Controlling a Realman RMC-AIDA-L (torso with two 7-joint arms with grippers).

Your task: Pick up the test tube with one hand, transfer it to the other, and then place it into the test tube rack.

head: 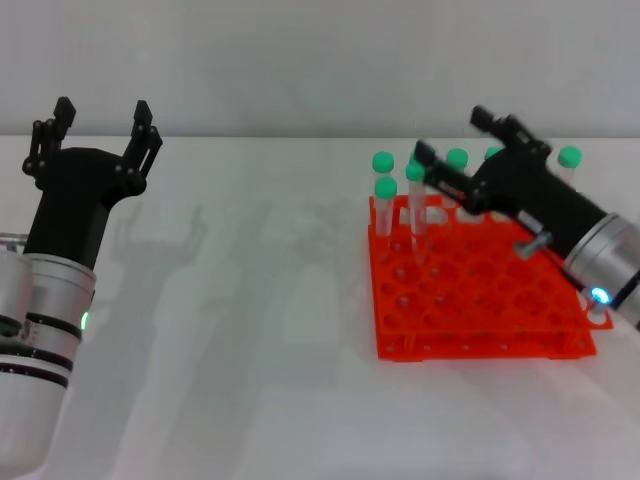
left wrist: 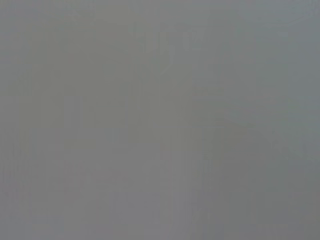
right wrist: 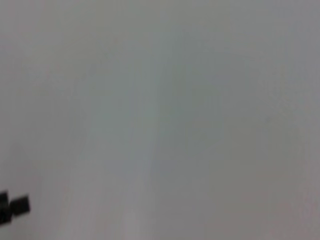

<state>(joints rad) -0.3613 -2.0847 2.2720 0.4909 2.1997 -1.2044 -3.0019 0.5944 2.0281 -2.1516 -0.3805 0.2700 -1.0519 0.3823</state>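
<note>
The orange test tube rack [head: 480, 300] stands on the white table at the right, with several green-capped tubes upright in its far rows. My right gripper [head: 451, 135] hangs over the rack's far side, fingers spread open and holding nothing. Its lower fingertip [head: 425, 155] is right beside the cap of one upright test tube [head: 416, 200], whose foot sits in a rack hole. My left gripper [head: 102, 113] is at the far left, raised above the table, open and empty. The left wrist view shows only plain grey.
Other capped tubes [head: 386, 187] stand at the rack's far-left corner and along its back row [head: 569, 156]. The white table [head: 250, 300] stretches between the two arms. Small dark shapes [right wrist: 15, 206] sit at the edge of the right wrist view.
</note>
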